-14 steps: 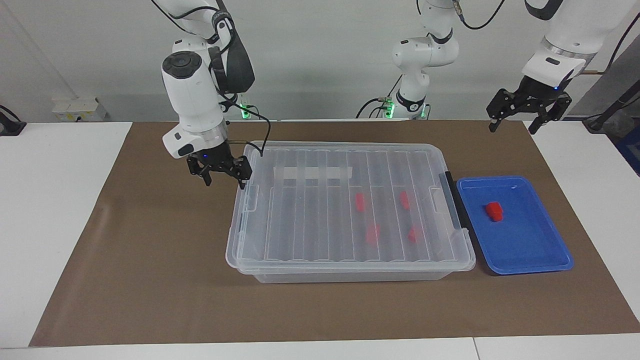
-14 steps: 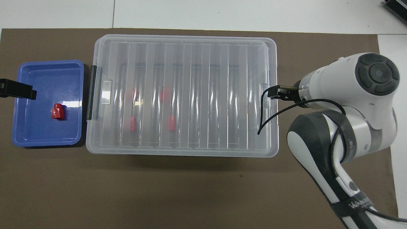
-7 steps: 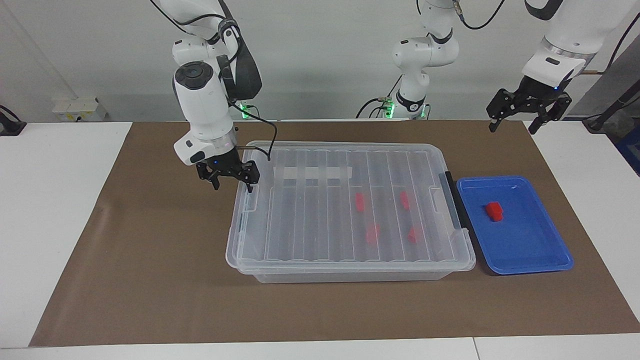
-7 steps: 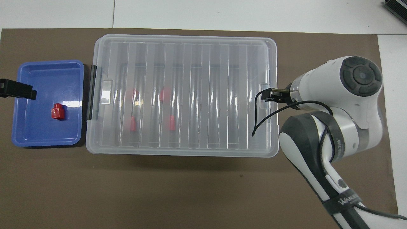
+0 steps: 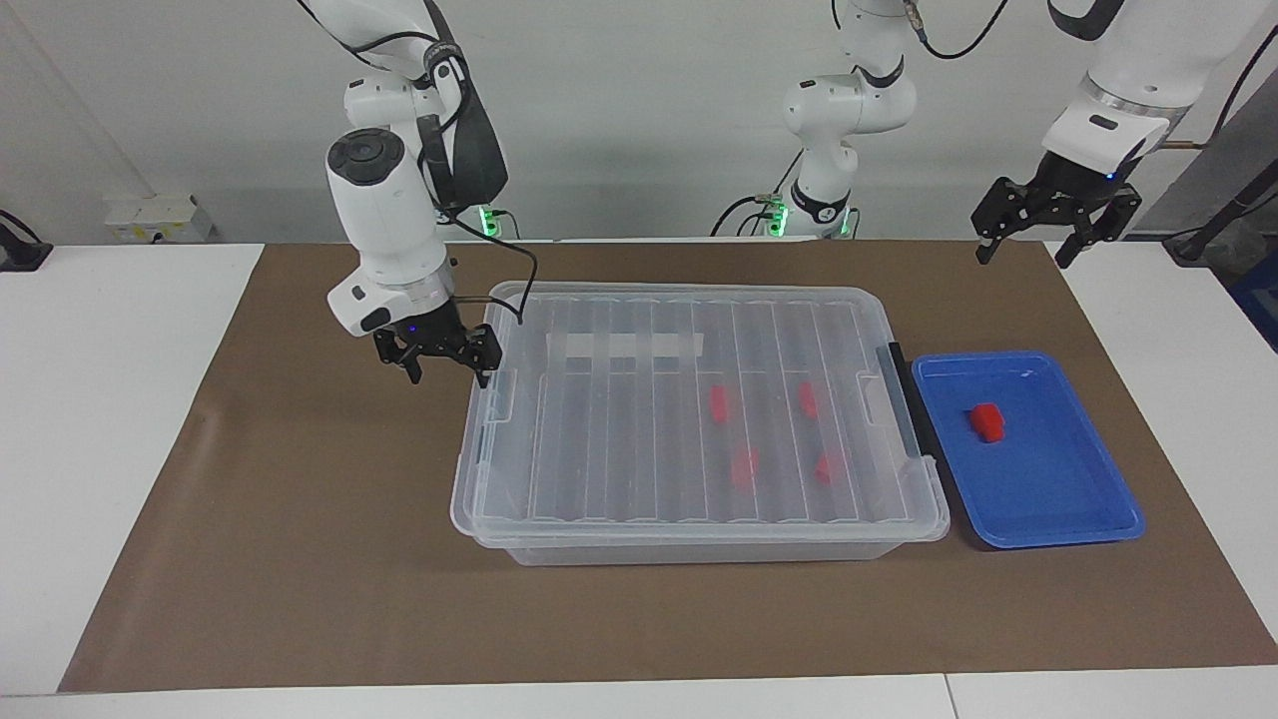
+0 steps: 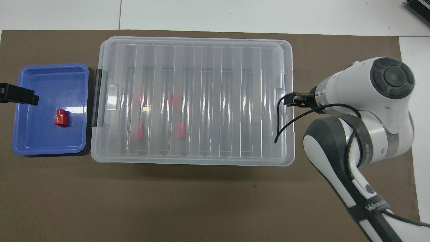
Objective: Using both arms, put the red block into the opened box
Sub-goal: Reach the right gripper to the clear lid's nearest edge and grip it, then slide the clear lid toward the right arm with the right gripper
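A red block (image 5: 987, 422) (image 6: 61, 118) lies in the blue tray (image 5: 1058, 519) (image 6: 23, 141). The clear box (image 5: 699, 547) (image 6: 201, 41) has its ribbed lid on, and several more red blocks (image 5: 719, 402) show through it. My right gripper (image 5: 449, 375) hangs open just off the box's end toward the right arm, one fingertip by the lid's clip, holding nothing. In the overhead view its wrist hides most of it. My left gripper (image 5: 1056, 238) waits open, high over the tray's end of the table; one finger (image 6: 18, 94) shows over the tray's edge.
A black latch (image 5: 904, 399) (image 6: 97, 97) sits on the box's end beside the tray. A black cable (image 6: 285, 124) loops from the right wrist over the lid. Brown mat (image 5: 300, 559) spreads around the box and tray.
The right gripper shifted only slightly by the box's end and sank a little. The left arm, the box and the blocks stayed still.
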Robot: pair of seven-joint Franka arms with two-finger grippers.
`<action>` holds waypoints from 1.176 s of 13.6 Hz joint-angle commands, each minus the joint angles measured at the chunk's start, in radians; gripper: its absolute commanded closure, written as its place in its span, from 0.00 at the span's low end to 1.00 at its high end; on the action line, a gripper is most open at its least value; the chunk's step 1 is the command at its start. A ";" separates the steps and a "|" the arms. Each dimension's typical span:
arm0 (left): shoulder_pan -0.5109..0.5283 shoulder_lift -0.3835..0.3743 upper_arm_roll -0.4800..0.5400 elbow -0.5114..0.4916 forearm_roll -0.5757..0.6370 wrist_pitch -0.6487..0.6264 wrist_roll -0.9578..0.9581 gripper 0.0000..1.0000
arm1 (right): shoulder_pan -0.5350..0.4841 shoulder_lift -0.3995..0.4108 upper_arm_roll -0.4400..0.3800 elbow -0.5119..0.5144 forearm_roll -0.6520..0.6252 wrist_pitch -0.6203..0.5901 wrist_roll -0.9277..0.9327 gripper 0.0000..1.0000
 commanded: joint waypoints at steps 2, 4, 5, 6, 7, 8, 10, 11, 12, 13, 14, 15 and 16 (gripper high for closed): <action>0.011 -0.017 -0.006 -0.018 -0.006 -0.007 0.002 0.00 | -0.049 -0.001 0.007 -0.014 -0.009 0.023 -0.088 0.01; 0.011 -0.017 -0.006 -0.018 -0.006 -0.007 0.002 0.00 | -0.055 -0.001 0.007 -0.016 -0.009 0.023 -0.097 0.01; 0.011 -0.017 -0.006 -0.018 -0.006 -0.007 0.002 0.00 | -0.064 -0.001 0.007 -0.017 -0.009 0.024 -0.113 0.01; 0.011 -0.017 -0.006 -0.018 -0.006 -0.007 0.002 0.00 | -0.086 0.002 0.007 -0.017 -0.009 0.026 -0.149 0.01; 0.011 -0.017 -0.006 -0.018 -0.006 -0.007 0.002 0.00 | -0.102 0.005 0.007 -0.016 -0.009 0.027 -0.192 0.01; 0.011 -0.017 -0.006 -0.018 -0.006 -0.007 0.002 0.00 | -0.122 0.007 0.007 -0.017 -0.009 0.027 -0.229 0.01; 0.017 -0.020 -0.003 -0.026 -0.006 -0.012 0.002 0.00 | -0.153 0.007 0.007 -0.017 -0.009 0.027 -0.289 0.01; 0.026 -0.023 -0.003 -0.029 -0.006 -0.010 0.002 0.00 | -0.171 0.007 0.007 -0.016 -0.009 0.027 -0.324 0.01; 0.043 -0.024 -0.001 -0.035 -0.006 -0.013 0.002 0.00 | -0.185 0.007 0.007 -0.017 -0.009 0.027 -0.355 0.01; 0.068 -0.026 -0.001 -0.040 -0.006 -0.010 0.002 0.00 | -0.196 0.007 0.007 -0.016 -0.009 0.027 -0.381 0.01; 0.089 -0.027 -0.001 -0.040 -0.006 -0.015 0.002 0.00 | -0.216 0.007 0.007 -0.017 -0.009 0.027 -0.413 0.01; 0.094 -0.035 -0.001 -0.040 -0.006 -0.035 0.002 0.00 | -0.236 0.007 0.007 -0.017 -0.009 0.026 -0.451 0.01; 0.091 -0.041 -0.003 -0.061 -0.006 -0.020 -0.004 0.00 | -0.253 0.007 0.007 -0.017 -0.009 0.021 -0.490 0.01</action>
